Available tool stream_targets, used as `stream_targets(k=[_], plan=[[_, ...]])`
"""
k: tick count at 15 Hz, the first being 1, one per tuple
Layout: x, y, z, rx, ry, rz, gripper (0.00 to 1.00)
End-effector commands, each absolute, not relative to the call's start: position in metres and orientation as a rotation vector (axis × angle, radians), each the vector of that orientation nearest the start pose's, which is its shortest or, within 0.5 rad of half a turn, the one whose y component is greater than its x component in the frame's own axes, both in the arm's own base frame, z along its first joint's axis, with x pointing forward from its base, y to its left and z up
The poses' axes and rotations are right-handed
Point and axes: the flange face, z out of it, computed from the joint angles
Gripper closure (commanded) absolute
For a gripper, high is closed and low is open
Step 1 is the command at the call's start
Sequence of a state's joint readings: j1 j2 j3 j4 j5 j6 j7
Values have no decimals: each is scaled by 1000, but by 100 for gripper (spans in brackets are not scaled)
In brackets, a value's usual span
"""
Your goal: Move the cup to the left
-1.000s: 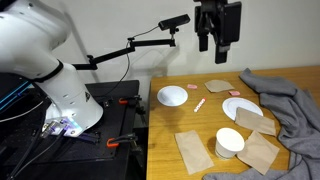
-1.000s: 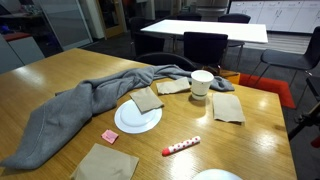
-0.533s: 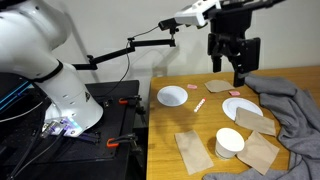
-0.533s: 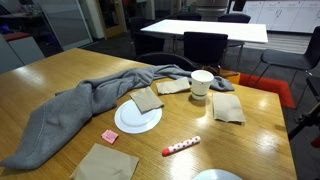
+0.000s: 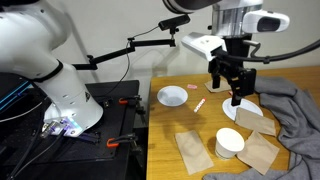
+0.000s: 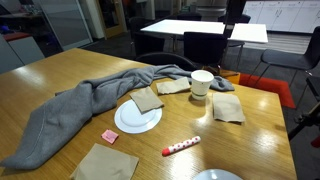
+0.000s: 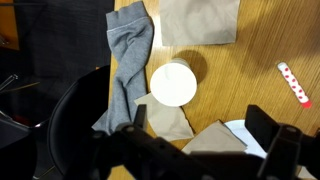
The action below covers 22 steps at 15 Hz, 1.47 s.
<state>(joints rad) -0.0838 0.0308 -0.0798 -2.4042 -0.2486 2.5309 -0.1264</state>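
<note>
As it hangs in the air, gripper (image 5: 226, 95) spread wide, empty, touching nothing, cup (image 5: 229, 142) standing apart from it.

The gripper (image 5: 226, 92) has dropped from the top edge in an exterior view toward the surface (image 5: 195, 125). It now hangs high above the table. The arm's white wrist (image 5: 240, 20) has come into view above it.

The cup (image 6: 202, 84) and plate (image 6: 128, 123) are plain white, the table (image 6: 250, 130) honey-brown. The cloth (image 6: 70, 108) is grey, the stick (image 6: 181, 147) white with red dots.
</note>
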Motion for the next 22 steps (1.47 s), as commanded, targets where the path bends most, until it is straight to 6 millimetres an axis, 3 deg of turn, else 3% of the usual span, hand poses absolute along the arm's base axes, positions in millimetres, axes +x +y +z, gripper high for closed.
stream_targets(k=[1, 8, 9, 15, 22], plan=[[500, -85, 289, -3273, -256, -180, 0], [496, -85, 238, -3221, -144, -146, 0], [497, -82, 246, -3228, -173, -133, 0], [497, -86, 234, -3222, -164, -113, 0], [510, -93, 207, -3185, -332, -76, 0]])
